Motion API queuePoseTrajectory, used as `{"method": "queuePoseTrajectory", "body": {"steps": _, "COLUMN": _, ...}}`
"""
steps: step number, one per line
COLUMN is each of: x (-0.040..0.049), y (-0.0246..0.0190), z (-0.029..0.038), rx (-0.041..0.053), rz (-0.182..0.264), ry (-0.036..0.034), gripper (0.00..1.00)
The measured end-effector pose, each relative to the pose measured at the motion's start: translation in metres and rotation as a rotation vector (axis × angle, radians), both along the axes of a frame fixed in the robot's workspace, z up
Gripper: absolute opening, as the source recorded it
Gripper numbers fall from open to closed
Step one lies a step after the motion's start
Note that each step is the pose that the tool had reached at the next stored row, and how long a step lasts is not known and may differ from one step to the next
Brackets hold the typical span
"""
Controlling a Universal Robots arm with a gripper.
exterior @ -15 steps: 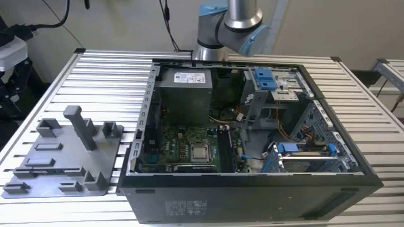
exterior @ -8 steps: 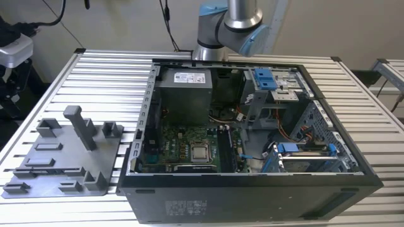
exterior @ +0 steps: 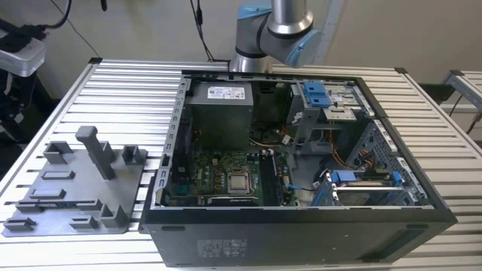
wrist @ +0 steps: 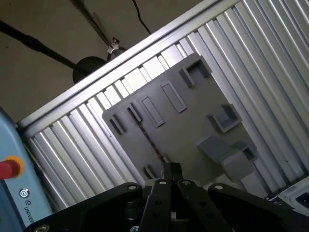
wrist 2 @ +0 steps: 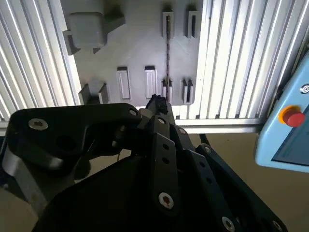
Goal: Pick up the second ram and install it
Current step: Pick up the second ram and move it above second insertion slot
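The second ram (wrist 2: 167, 53) stands on edge in the grey fixture plate (wrist 2: 140, 43), showing as a thin dark line between two pairs of small posts. In the first wrist view the ram (wrist: 147, 139) runs across the same plate (wrist: 188, 130). My gripper (wrist: 170, 170) hangs well above the plate, fingers closed together with nothing between them; its tip (wrist 2: 157, 102) lines up close to the near end of the stick. In the exterior view the fixture plate (exterior: 71, 195) lies at the left of the open computer case (exterior: 301, 169), and the arm (exterior: 275, 34) rises behind the case.
Inside the case sit the motherboard (exterior: 218, 180) with its processor (exterior: 239, 182), a power supply (exterior: 220, 110) and blue drive brackets (exterior: 316, 93). A tall grey post (exterior: 96, 151) stands on the plate. A pale blue pendant with a red button (wrist 2: 292, 117) lies beyond the ribbed table's edge.
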State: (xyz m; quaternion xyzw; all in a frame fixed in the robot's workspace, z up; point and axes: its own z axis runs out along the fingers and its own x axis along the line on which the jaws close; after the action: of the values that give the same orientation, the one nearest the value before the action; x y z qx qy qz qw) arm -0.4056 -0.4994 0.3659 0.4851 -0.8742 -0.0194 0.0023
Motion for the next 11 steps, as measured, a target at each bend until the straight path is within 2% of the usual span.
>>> {"method": "queuePoseTrajectory", "body": {"steps": 11, "x": -0.0001, "y": 0.0007, "z": -0.0031, "rx": 0.0000, "rz": 0.186, "ry": 0.0000, "gripper": 0.11}}
